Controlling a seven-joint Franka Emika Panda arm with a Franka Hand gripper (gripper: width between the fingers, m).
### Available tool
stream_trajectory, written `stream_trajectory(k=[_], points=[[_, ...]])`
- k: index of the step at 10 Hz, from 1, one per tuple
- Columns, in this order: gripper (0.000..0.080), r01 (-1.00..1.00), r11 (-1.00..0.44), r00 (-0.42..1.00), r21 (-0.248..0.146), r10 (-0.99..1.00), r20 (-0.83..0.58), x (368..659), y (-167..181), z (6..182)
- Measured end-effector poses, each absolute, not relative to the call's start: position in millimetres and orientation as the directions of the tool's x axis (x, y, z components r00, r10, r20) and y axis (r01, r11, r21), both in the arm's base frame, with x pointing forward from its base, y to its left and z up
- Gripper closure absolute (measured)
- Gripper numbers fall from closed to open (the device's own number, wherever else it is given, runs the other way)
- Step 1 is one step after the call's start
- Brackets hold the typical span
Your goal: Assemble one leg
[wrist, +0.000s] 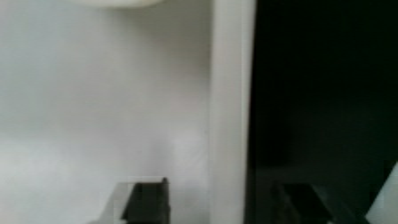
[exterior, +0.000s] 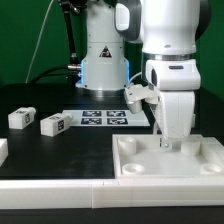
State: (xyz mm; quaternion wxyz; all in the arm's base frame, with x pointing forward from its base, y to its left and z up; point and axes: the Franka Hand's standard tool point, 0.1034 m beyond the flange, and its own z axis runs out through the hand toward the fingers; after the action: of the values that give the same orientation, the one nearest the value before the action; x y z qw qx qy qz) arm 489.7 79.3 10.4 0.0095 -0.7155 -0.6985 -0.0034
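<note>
Two legs, small white blocks with black-and-white tags, lie on the black table at the exterior view's left: one (exterior: 22, 117) and one (exterior: 54, 124). The large white tray-like piece (exterior: 200, 160) with round corner sockets lies at the lower right. My gripper (exterior: 168, 142) points straight down at the tray's far rim. In the wrist view the gripper (wrist: 222, 203) is open: its dark fingertips (wrist: 146, 200) stand apart on either side of the tray's rim (wrist: 231, 100), not touching it. It holds nothing. No leg shows clearly in the wrist view.
The marker board (exterior: 105, 117) lies flat in front of the robot's base. Another white part (exterior: 2, 150) shows at the left edge. A white strip (exterior: 60, 190) runs along the table's front. A round socket (wrist: 125, 3) shows on the tray's white face.
</note>
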Motion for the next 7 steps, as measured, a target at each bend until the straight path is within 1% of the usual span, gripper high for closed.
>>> stream_trajectory(k=[1,2,3,4,7], points=[[0.0329,1.0,-0.024,0.024,-0.009,1.0,0.018,489.7,79.3,10.4],[0.0212,1.0,-0.024,0.024,-0.009,1.0,0.018,489.7,79.2,10.4],[0.0212,1.0,-0.024,0.024,-0.009,1.0,0.018,489.7,79.2,10.4],[0.0163,1.0,-0.024,0.024,-0.009,1.0,0.018,489.7,79.2,10.4],[0.015,1.0,-0.024,0.024,-0.009,1.0,0.018,489.7,79.2,10.3]])
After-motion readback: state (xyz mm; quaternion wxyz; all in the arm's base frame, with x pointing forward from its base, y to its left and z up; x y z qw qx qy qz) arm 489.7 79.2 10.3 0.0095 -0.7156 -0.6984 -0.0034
